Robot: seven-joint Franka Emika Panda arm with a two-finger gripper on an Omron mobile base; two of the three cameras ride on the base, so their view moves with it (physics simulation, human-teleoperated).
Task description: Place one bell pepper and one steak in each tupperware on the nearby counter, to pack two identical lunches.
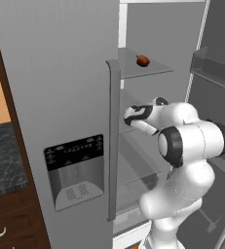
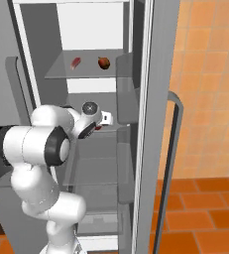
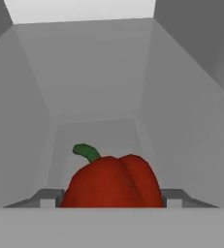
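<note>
In the hand view a red bell pepper with a green stem sits between my fingertips, which press on both its sides; my gripper is shut on it. The arm reaches into the open fridge at a middle shelf, with the gripper just above that shelf. On the top shelf lie a second bell pepper and a pinkish steak to its left. A strip of the black counter shows at far left. The tupperware is out of view.
The shut left fridge door with its dispenser panel and long handle stands close beside the arm. The open right door with its bins flanks the other side. Glass shelves lie below the hand.
</note>
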